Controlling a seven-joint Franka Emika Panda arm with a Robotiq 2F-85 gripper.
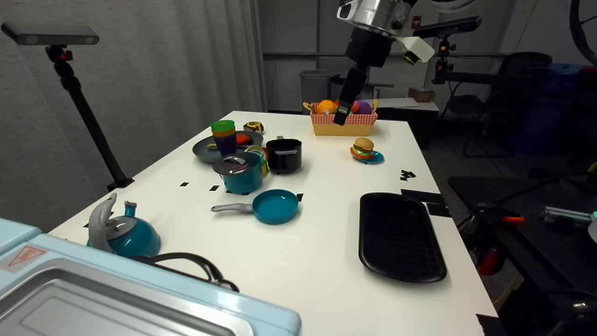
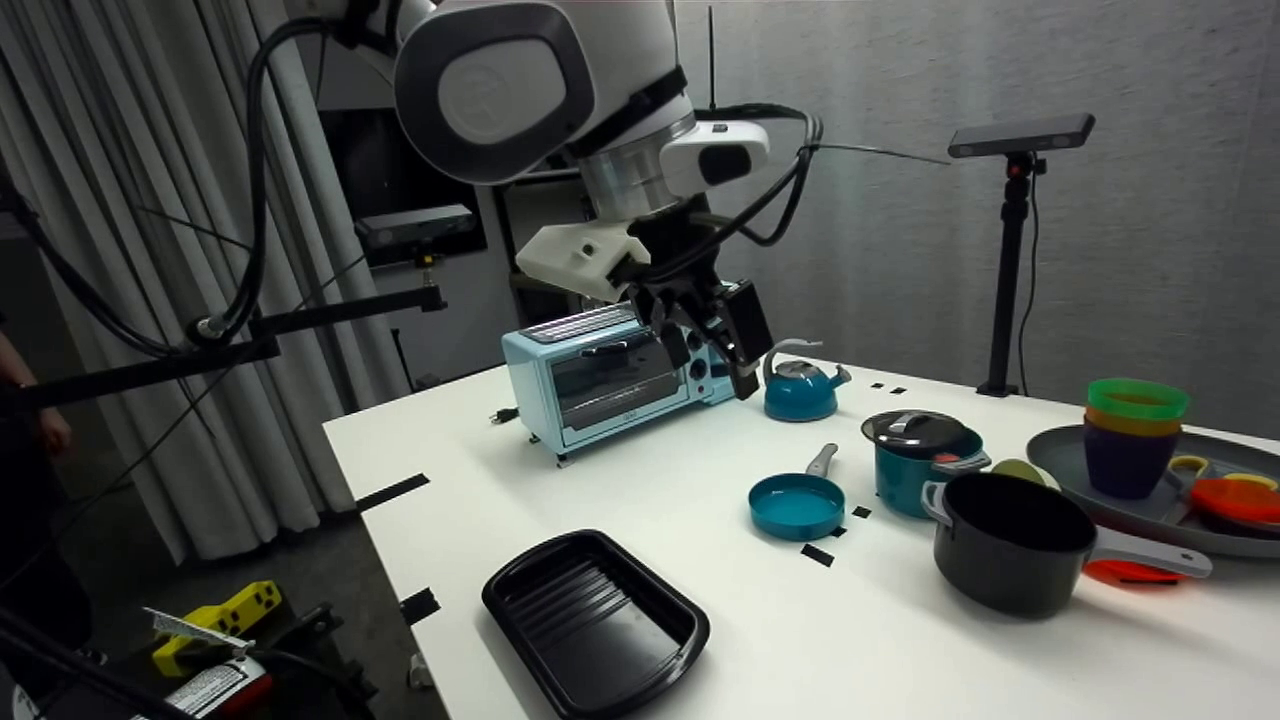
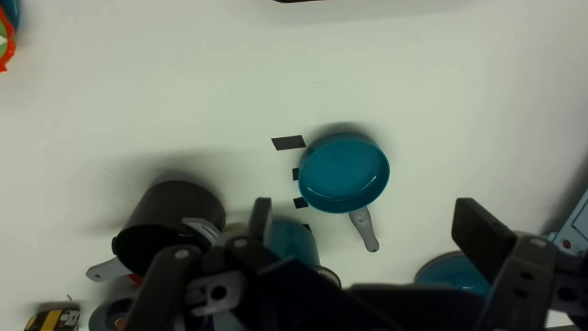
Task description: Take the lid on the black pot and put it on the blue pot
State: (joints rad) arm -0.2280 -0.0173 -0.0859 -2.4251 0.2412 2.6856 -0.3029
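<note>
- Gripper [image 3: 363, 207]: raised above the table [image 3: 183, 92] with fingers [image 3: 480, 234] spread wide; in released condition.
- Lid [image 2: 912, 432]: below the gripper and clear of both fingers. Seated on top of the blue pot [image 2: 905, 488], off-centre, overhanging the rim on one side. Fitted with a silver-coloured handle on the upper face.
- Blue pot: standing upright below the gripper; partly hidden behind the left-hand finger in the wrist view.
- Black pot [image 2: 1005, 570]: standing upright below the gripper, near the blue pot, with interior exposed; largely to the left of the fingertips in the wrist view.
- Frying pan [image 3: 343, 174]: below the gripper, framed between the fingers in the wrist view, with grey handle pointing toward the gripper base.
- Kettle [image 2: 800, 402]: lower than the gripper, partly hidden by the right-hand finger in the wrist view.
- Toaster oven [image 2: 620, 385]: behind the gripper in an exterior view; past the right-hand finger in the wrist view.
- Black tray [image 2: 595, 625]: lower than the gripper and nearer the camera in both exterior views.
- Hamburger [image 1: 363, 147]: to the left of the fingers, cut off at the edge of the wrist view.
- Basket [image 1: 350, 129]: behind the gripper in an exterior view.
- Cup stack [image 2: 1135, 440]: standing on a grey plate [image 2: 1052, 460], lower than the gripper and to its right in an exterior view.
</note>
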